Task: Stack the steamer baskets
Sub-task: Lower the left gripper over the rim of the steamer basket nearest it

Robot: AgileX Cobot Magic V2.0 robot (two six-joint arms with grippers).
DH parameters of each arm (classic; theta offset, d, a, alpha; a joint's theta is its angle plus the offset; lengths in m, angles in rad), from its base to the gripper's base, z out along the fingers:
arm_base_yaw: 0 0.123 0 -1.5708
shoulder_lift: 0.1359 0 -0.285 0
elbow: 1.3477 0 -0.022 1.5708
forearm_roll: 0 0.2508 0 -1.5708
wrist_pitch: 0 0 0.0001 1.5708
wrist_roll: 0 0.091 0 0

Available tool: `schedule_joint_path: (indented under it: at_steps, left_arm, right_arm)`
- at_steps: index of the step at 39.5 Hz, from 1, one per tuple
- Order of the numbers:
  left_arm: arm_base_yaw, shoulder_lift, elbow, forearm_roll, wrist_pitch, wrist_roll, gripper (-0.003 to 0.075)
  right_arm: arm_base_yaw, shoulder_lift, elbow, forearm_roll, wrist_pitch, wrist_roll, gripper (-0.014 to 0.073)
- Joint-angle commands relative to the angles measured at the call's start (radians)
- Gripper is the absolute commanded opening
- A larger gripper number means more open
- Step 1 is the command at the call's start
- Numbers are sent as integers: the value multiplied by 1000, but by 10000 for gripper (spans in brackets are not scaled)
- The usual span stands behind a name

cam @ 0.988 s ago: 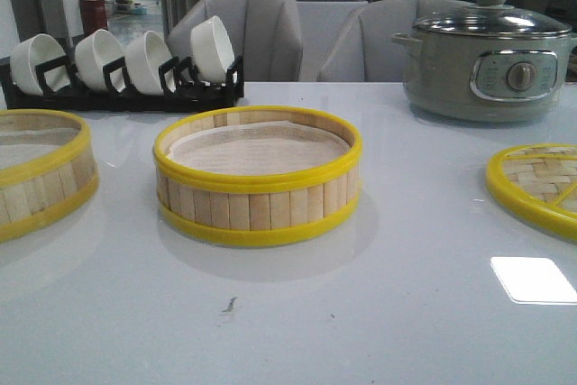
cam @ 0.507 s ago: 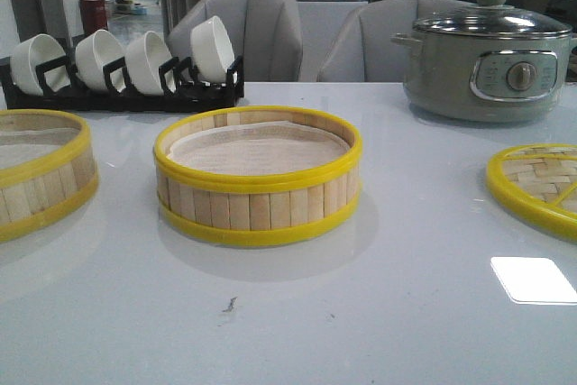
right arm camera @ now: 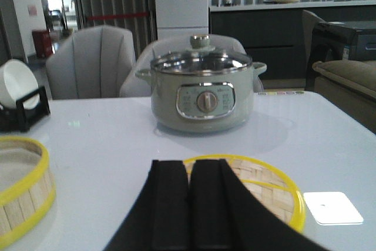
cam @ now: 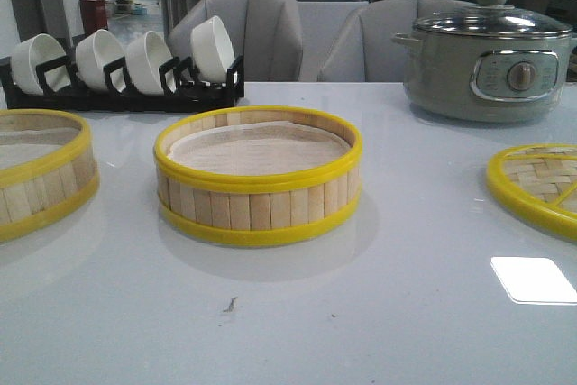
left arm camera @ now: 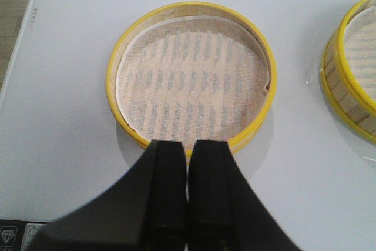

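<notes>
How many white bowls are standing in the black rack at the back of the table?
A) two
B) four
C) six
B: in the front view, four white bowls stand tilted in a row in the black rack, behind the steamer baskets.

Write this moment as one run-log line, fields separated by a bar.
stage: not started | left gripper: shut, above left basket | right gripper: shut, near lid | centre basket: unstacked
</notes>
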Motion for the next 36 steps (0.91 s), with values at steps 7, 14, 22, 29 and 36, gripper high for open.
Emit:
schedule_joint_path:
  at_steps: [7, 14, 22, 29, 36]
  left_arm:
    - [-2, -14, -30, -3, -22, -1, 89]
    - [-2, -16, -30, -10, -36, -1, 89]
    - [-2, -19, -30, -15, -40, -1, 89]
    - [-2, -19, -30, -15, -41, -1, 89]
    - [-2, -19, -30, -23, -21, -1, 89]
  right_arm:
    - [2, 50, -314, -3, 289, 26, 55]
    - [2, 311, -521, -3, 411, 26, 55]
    - [2, 613, -708, -3, 421, 26, 55]
    - [2, 765, -805, -2, 462, 26, 55]
    - [2, 780, -810, -2, 400, 26, 55]
